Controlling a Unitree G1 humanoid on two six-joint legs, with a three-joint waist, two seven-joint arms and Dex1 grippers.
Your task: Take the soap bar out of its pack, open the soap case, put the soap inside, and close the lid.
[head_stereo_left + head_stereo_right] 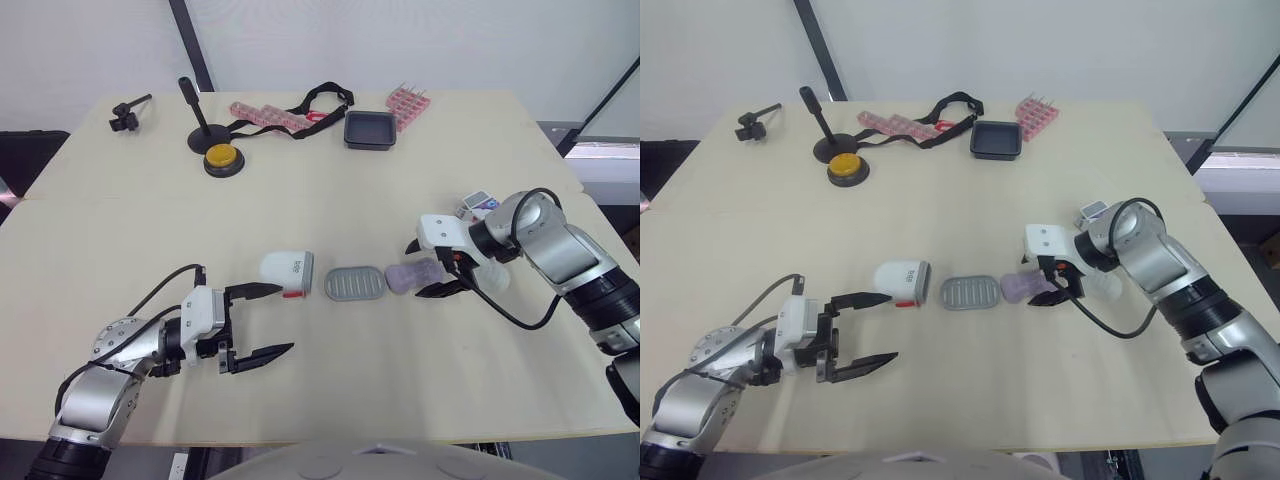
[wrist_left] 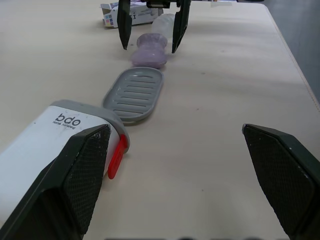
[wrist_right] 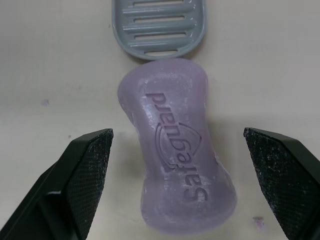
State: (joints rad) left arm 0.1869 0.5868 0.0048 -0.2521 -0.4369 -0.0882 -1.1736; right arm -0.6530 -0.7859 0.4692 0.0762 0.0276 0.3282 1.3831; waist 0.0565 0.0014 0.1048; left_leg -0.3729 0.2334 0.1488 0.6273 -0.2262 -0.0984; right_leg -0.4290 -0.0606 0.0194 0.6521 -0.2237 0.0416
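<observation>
Soap bar [image 1: 412, 276] lies bare inside the wide-open right claw [image 1: 414, 270]; left claw [image 1: 287, 318], open too, sits beside the white cover [image 1: 288, 273].

Both head eyes look forward and down over the whole desk [image 1: 320, 200]. The left wrist camera skims low along it; the right hangs close above the soap bar [image 3: 175, 150], which all views share.

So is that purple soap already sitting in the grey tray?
No, the purple soap lies on the table, just off one end of the grey tray.
</observation>
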